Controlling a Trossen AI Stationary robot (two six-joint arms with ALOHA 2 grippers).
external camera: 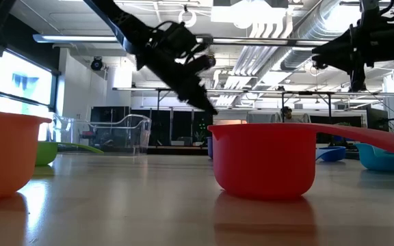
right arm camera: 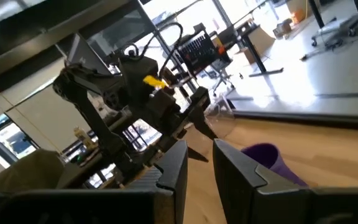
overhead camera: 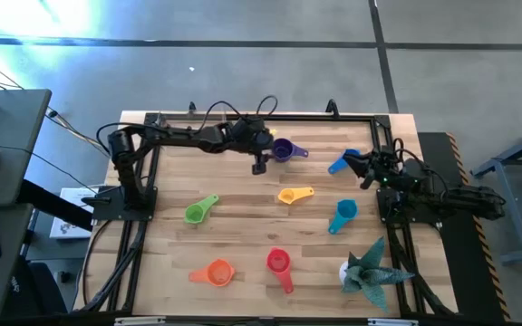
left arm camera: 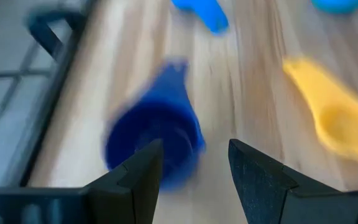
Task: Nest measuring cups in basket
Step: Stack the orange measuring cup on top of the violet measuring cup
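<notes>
- Scanning the high view left to right; clock directions are read off that view, 12 at the far edge of the bench [overhead camera: 243, 226].
- Green cup [overhead camera: 198, 211] at about 9 o'clock, handle pointing up-right.
- Orange cup [overhead camera: 217, 272] at roughly 7 o'clock, near the front edge.
- Left end effector [overhead camera: 259, 165] hangs at about 12 o'clock, above the bench, fingers apart and empty. The left wrist view shows the gap between its dark fingers [left arm camera: 143, 174] with nothing in it.
- Purple cup [overhead camera: 284, 149] sits just beside the left end effector, toward 1 o'clock, lying on the wood. In the left wrist view it is blurred and reads blue.
- Red cup [overhead camera: 279, 264] at 6 o'clock, handle toward the front edge.
- Yellow cup [overhead camera: 293, 194] close to centre, just below the purple one.
- Blue cup [overhead camera: 341, 162] at about 2 o'clock, right next to the right end effector.
- Teal cup [overhead camera: 343, 214] at about 3 o'clock, handle pointing down-left.
- Right end effector [overhead camera: 362, 168] at 2 o'clock near the right rail, fingers slightly parted, holding nothing; the right wrist view shows an open slot between them.
- Spiky teal plant figure [overhead camera: 370, 270] at 5 o'clock.
- Clear basket [external camera: 118, 134] shows in the low view and the right wrist view, at the far side of the bench; cannot tell its clock position. No cup is visible inside it.
</notes>
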